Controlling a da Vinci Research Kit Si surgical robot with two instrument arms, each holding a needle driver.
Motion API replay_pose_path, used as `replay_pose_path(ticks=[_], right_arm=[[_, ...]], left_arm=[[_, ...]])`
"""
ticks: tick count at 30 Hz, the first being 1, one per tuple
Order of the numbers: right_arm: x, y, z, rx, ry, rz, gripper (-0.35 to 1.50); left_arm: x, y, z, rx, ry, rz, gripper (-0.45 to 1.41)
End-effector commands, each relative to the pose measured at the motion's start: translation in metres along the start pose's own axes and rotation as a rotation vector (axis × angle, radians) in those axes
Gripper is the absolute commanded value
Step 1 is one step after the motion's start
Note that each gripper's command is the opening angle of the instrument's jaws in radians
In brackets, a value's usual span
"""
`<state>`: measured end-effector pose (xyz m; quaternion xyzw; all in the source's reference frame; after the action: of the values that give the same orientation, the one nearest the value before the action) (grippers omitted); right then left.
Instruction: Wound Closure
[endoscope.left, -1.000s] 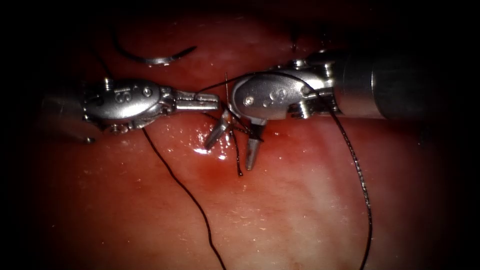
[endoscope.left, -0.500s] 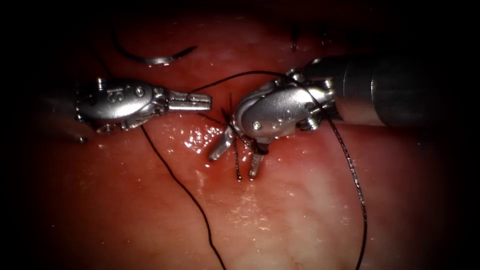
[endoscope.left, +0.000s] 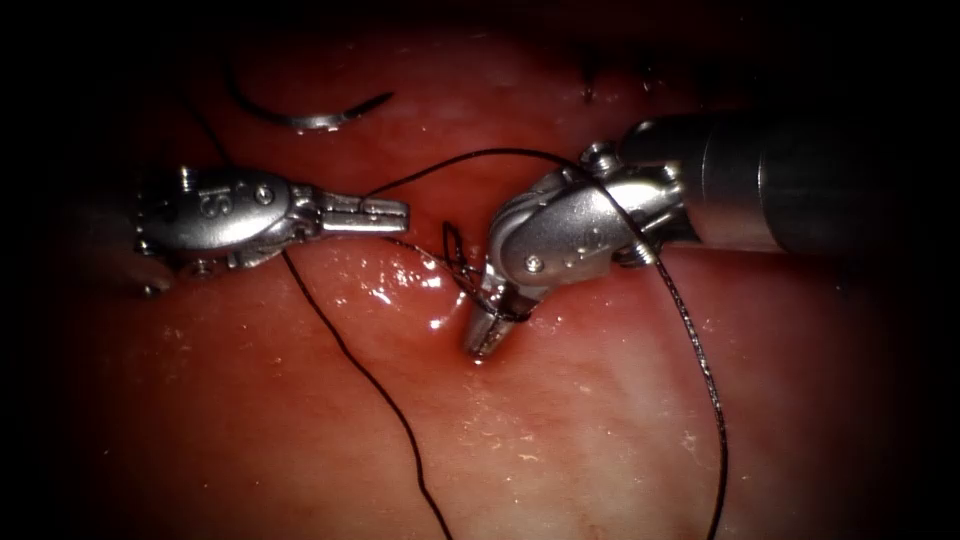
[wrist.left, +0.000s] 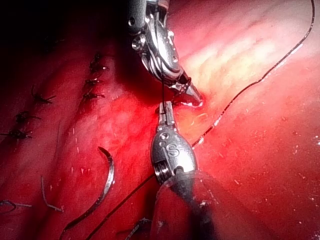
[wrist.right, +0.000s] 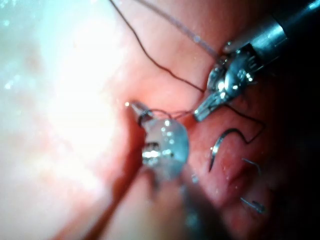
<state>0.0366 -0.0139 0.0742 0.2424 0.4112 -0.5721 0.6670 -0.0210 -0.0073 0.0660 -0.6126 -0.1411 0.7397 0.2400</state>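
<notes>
Endoscope view: the left end effector (endoscope.left: 385, 213) is closed on the thread (endoscope.left: 350, 352); the right end effector (endoscope.left: 487, 332) grips thread at the tissue (endoscope.left: 560, 420). The needle (endoscope.left: 300, 115) lies free, well apart.

Left wrist view: the needle (wrist.left: 102, 187) rests on tissue beside the left shaft.

Right wrist view: the needle (wrist.right: 220, 145) lies near the left end effector (wrist.right: 202, 111).

Endoscope view: light pools on the tissue (endoscope.left: 560, 430) just below the right tool (endoscope.left: 483, 338), then drops to near black farther out at the left, right and top, heavy vignette. Wet glare spots sit just left of the right tool, and its metal body has hot highlights. The thread (endoscope.left: 700, 370) to its right stays a dark line. Right wrist view: tissue next to the right tool is blown out white, v. bright.
</notes>
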Motion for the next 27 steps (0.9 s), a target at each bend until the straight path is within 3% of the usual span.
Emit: replay_pose_path(ticks=[1, 14, 27], right_arm=[[-0.0009, 0.0005, 0.0001, -0.010, 0.008, 0.020, -0.35], [-0.0028, 0.0004, -0.0024, -0.111, 0.115, 0.174, -0.35], [-0.0036, 0.0021, -0.0071, -0.243, 0.202, 0.278, -0.35]], left_arm=[[-0.0004, 0.0004, 0.0006, -0.002, 0.001, 0.002, -0.45], [-0.0004, 0.0081, 0.0002, -0.011, 0.001, 0.001, -0.45], [0.0003, 0.0145, 0.0018, -0.043, -0.020, 0.000, -0.45]])
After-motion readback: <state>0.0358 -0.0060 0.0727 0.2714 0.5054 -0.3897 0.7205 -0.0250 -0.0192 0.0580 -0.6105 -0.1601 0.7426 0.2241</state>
